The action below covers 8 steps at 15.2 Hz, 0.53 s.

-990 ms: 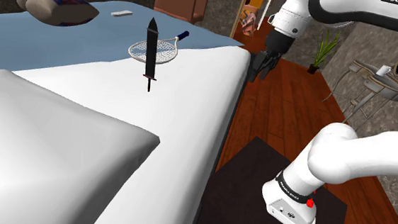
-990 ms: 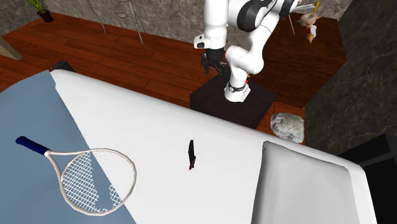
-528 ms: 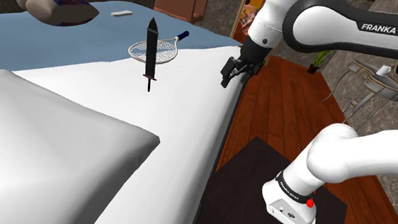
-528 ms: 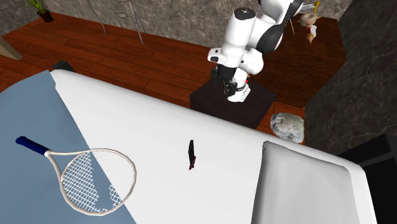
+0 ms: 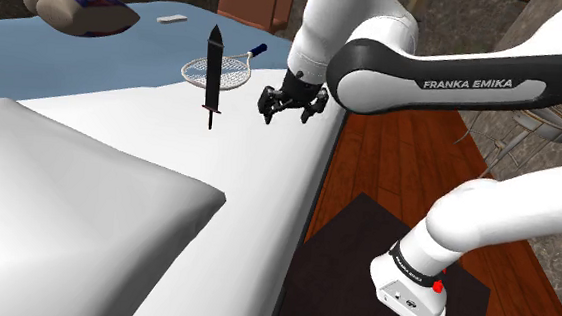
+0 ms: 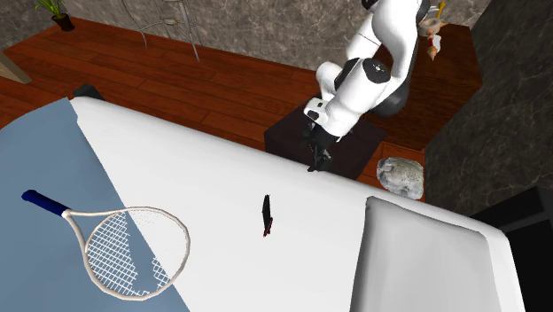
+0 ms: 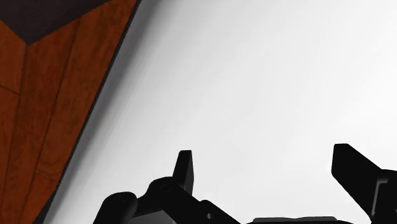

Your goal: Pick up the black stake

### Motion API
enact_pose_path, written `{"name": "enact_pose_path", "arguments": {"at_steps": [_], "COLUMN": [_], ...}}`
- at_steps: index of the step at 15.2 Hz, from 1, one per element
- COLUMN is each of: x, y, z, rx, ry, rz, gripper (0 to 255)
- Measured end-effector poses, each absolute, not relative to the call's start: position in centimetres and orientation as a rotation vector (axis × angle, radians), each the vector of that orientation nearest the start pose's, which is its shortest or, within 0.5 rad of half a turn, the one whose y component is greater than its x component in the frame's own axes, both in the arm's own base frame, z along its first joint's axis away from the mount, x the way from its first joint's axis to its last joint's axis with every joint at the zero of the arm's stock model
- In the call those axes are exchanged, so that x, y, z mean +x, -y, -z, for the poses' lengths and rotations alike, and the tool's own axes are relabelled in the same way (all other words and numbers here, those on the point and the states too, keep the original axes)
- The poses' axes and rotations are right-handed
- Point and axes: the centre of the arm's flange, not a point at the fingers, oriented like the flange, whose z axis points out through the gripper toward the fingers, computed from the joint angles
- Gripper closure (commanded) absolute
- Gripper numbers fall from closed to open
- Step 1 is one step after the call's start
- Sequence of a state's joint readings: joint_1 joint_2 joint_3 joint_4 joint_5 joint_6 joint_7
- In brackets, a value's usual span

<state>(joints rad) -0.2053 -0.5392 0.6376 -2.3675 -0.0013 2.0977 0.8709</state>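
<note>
The black stake stands upright on the white bed, with nothing touching it. In the shoulder view a tennis racket lies just behind it. The jaws hover over the bed near its edge by the wooden floor, to the shoulder view's right of the stake and apart from it. They are spread wide and hold nothing.

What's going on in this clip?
A white Franka arm is set to pick up the black stake, which stands upright on the white bed. The gripper hovers open over the bed's edge nearest the stand, apart from the stake and holding nothing. A tennis racket also lies on the bed.
</note>
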Motion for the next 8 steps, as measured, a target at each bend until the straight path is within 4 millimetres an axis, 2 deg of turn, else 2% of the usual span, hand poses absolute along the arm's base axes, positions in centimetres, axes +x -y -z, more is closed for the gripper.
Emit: {"name": "enact_pose_path", "arguments": {"at_steps": [3,8], "x": [41.2,46.8], "y": [-23.2,-28.1], "z": [-48.7,-45.9], "rx": [-3.148,-3.12], "ry": [-0.944,-1.214], "rz": [0.632,0.768], "gripper": [0,0]}}
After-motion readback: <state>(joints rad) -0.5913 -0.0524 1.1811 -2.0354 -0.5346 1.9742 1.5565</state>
